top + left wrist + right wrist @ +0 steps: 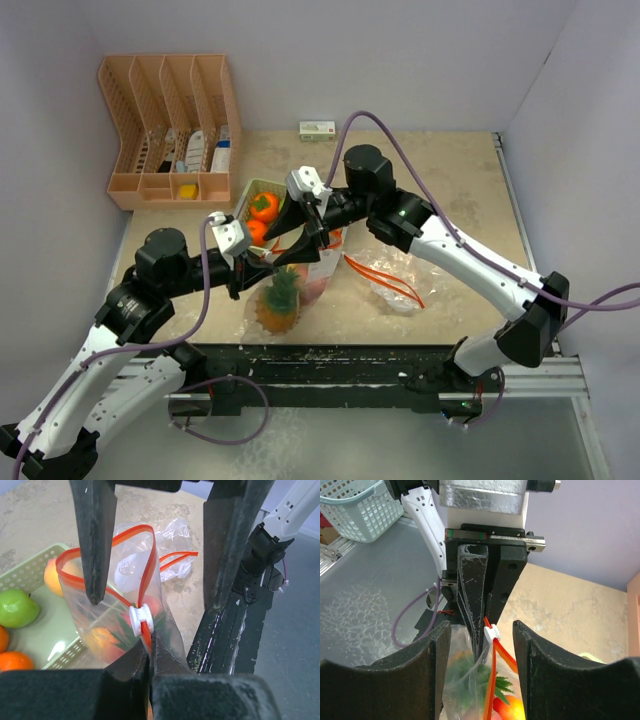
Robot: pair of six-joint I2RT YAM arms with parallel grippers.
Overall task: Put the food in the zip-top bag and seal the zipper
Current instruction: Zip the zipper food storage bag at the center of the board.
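Closest in, the left gripper (pixel 150 652) is clenched tight on the edge of the zip-top bag (pixel 107 625), pinching the plastic just below the white slider (pixel 139 617). The bag stands upright near the front-centre of the table (pixel 460 190), its red-rimmed mouth gaping wide. Inside I can see a pineapple (pixel 279 303) with green leaves and something red beside it. The right gripper (pixel 481 626) comes in from two o'clock with its fingers (pixel 436 665) spread, one on either side of the slider. A gap shows on each side, so it's grasping nothing. At eleven o'clock from the bag, a green basket (pixel 256 185) holds oranges (pixel 264 207) and a green apple (pixel 17 607). At three o'clock lies a second bag (pixel 395 283), flat and crumpled. A pink organizer (pixel 170 120) stands off at ten o'clock, and a small box (pixel 317 130) sits at twelve against the back wall.
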